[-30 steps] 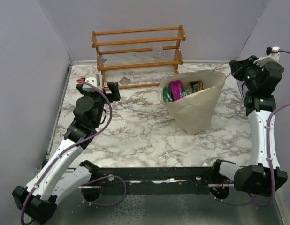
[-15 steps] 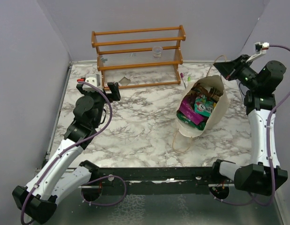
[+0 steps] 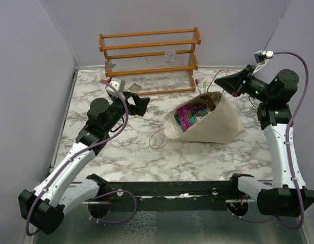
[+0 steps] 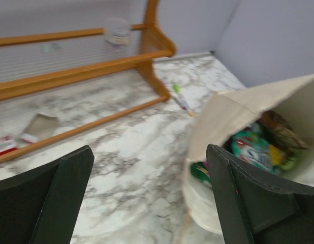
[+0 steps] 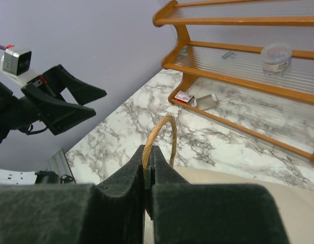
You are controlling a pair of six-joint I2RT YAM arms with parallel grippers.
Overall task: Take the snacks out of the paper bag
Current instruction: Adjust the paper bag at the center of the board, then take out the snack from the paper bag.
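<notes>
The cream paper bag (image 3: 215, 127) lies tipped on the marble table, its mouth turned left. Several snacks (image 3: 190, 114), purple and green packets, show in the mouth. My right gripper (image 3: 221, 80) hangs above the bag's back edge, shut on the bag's tan loop handle (image 5: 159, 133), which sticks up between its fingertips (image 5: 164, 157). The other handle (image 3: 158, 140) lies on the table. My left gripper (image 3: 139, 103) is open to the left of the bag with nothing between its fingers. In the left wrist view the bag (image 4: 233, 112) and green snacks (image 4: 254, 153) appear at the right.
A wooden slatted rack (image 3: 149, 56) stands along the back wall, with a small clear cup (image 3: 170, 55) on a shelf. Thin pens (image 3: 199, 84) lie by its right foot, and small cards (image 3: 132, 86) beneath it. Grey walls close in both sides.
The right gripper has swung left and lower with the handle, tipping the bag over so its mouth faces left. The left arm has reached forward and right towards the bag.
</notes>
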